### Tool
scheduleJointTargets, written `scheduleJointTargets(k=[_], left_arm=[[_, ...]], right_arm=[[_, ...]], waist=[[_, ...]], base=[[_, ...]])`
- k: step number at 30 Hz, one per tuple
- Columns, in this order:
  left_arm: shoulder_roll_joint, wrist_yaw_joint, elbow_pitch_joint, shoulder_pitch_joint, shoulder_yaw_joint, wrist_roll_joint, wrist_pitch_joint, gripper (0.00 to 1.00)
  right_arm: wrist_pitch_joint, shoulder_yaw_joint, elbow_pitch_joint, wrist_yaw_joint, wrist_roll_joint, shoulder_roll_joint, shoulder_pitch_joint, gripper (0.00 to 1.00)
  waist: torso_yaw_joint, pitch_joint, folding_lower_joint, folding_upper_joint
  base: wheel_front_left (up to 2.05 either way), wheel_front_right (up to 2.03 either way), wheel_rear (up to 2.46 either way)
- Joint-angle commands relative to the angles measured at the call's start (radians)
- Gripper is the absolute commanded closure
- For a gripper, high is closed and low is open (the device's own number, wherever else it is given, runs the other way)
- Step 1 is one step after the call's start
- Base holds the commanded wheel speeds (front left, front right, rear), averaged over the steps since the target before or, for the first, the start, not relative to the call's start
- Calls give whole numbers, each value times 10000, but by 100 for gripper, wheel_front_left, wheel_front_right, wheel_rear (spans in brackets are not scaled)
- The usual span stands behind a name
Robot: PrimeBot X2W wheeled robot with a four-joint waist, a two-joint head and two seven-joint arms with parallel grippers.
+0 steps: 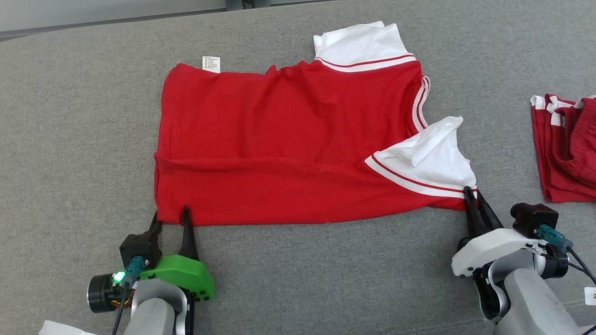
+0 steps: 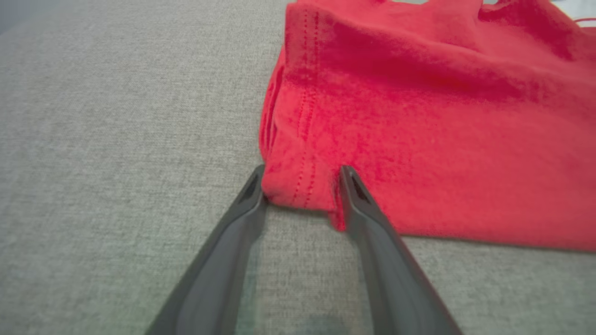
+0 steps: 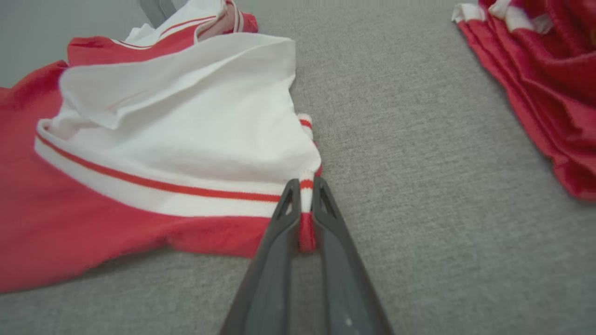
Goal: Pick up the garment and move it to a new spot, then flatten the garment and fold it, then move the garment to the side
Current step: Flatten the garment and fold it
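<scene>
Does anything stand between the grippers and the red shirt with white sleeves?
Nothing visible. The right gripper is shut on the red shirt with white sleeves by a sleeve; the open left gripper straddles its hem corner.

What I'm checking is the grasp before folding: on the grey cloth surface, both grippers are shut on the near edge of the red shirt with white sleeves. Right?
Not both. The right gripper is shut on the red shirt with white sleeves at its sleeve corner, but the left wrist view shows the left gripper open, its fingers either side of the hem corner.
</scene>
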Motion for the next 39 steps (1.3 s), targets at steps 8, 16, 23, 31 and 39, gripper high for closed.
scheduleJointTargets(k=[8, 16, 23, 31, 39], left_arm=[[61, -73, -778, 14, 230, 168, 21, 100], [63, -149, -1193, 630, 281, 234, 21, 100], [64, -40, -1273, 1618, 163, -91, 21, 100], [65, -25, -1097, 2367, -128, -280, 21, 100], [65, 52, -484, 2598, -547, -744, 21, 68]], right_arm=[[7, -416, -900, -22, 181, -113, -200, 100], [7, -643, -1116, -23, 201, -185, 289, 100], [7, -559, -1136, -23, 281, -244, 1307, 100], [-2, -209, -1037, -23, 417, -423, 2168, 100], [-2, 203, -738, -22, 610, -535, 2299, 100]], waist=[[65, -200, 0, -1], [232, -990, 0, -1], [391, -1837, 0, -1], [632, -2215, 0, -1], [716, -2129, 0, -1]], base=[[0, 0, 0], [0, 0, 0], [0, 0, 0], [0, 0, 0], [0, 0, 0]])
